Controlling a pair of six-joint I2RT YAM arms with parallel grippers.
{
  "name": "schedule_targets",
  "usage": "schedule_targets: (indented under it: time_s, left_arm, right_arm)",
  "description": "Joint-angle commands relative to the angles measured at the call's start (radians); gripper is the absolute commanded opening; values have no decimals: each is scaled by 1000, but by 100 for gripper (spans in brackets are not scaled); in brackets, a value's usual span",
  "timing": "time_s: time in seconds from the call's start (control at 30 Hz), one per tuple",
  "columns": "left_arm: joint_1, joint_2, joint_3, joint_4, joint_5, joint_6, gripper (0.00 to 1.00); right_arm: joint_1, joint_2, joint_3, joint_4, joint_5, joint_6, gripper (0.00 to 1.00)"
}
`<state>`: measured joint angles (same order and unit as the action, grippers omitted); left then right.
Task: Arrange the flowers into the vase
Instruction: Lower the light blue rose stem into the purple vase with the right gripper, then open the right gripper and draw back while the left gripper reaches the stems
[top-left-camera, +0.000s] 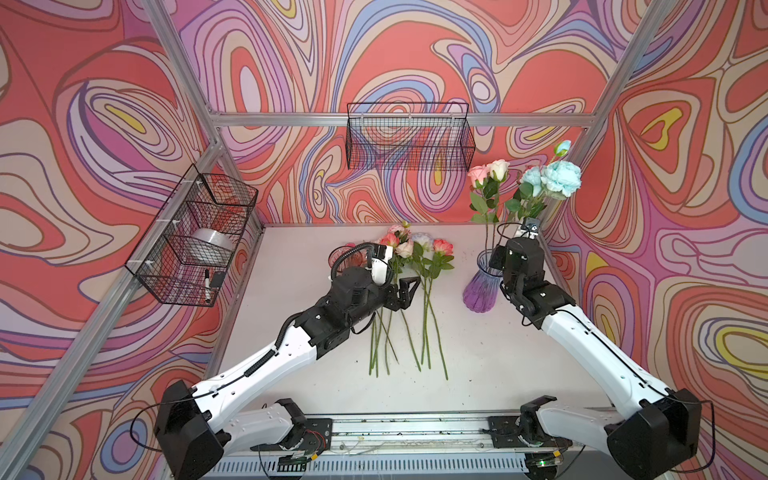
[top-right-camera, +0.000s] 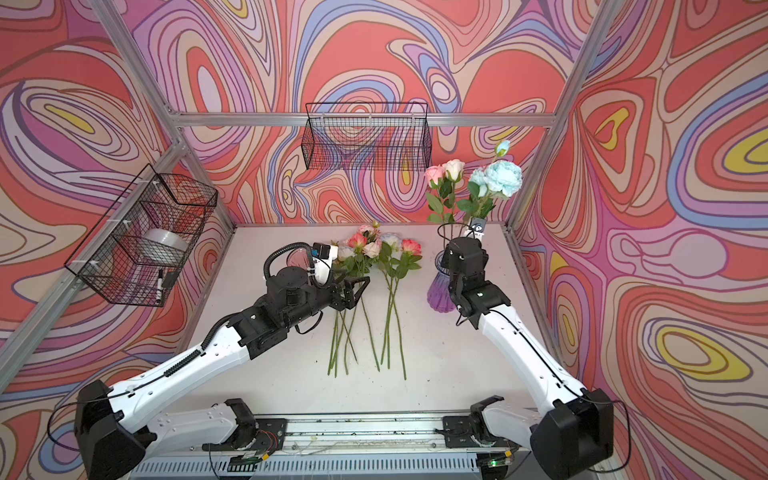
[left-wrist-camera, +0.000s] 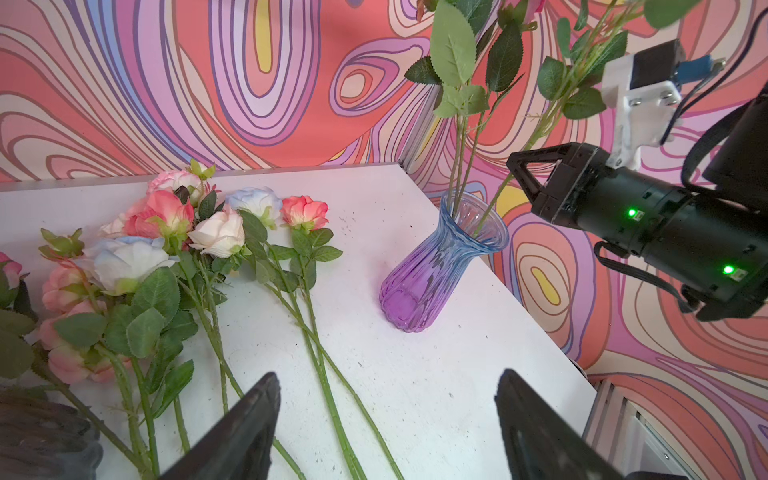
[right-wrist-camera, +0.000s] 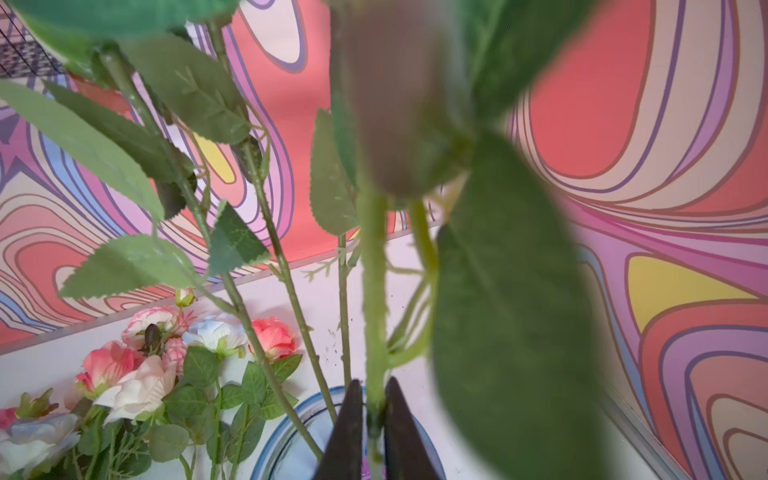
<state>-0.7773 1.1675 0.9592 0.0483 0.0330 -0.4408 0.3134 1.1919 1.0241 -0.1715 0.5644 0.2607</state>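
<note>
Most of the flowers (top-left-camera: 430, 266) lie in a loose bunch in the middle of the table (top-left-camera: 498, 365), blooms toward the far wall. A few already stand in the vase (top-left-camera: 481, 286) on the right (purple glass, blue rim). Right gripper (right-wrist-camera: 374, 380) sits just above the vase mouth, pinched nearly closed on one stem (right-wrist-camera: 374, 291). Left gripper (top-left-camera: 405, 291) hangs spread wide over the loose stems, holding nothing

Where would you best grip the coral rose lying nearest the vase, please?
Probably on the bare stem below the leaves of the coral rose, coming straight down with the left gripper, jaws across the stem. It lies flat on the table, stem pointing toward the robot; the soft bloom gives no firm hold.
</note>
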Motion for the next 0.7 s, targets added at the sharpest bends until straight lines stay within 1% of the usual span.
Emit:
schedule_targets:
  time_s: [0.0,0.17,0.33,0.53,0.67]
  left_arm:
    - [1,7,-4,12,11,-6,82]
    - [1,6,-6,13,2,-4,82]
    - [1,10,-6,12,5,-5,82]
    - [1,15,-5,9,-1,-6,82]
    - [1,43,19,-36,-29,-10,80]
  right_arm:
    - [-4,-11,12,-55,-24,51,18]
    - [-4,-4,30,-108,-17,77,20]
    - [-4,-13,45,-150,-36,98,23]
    - [-3,-78,25,-192,-78,131,24]
    - [-3,-134,33,-245,-104,153,25]
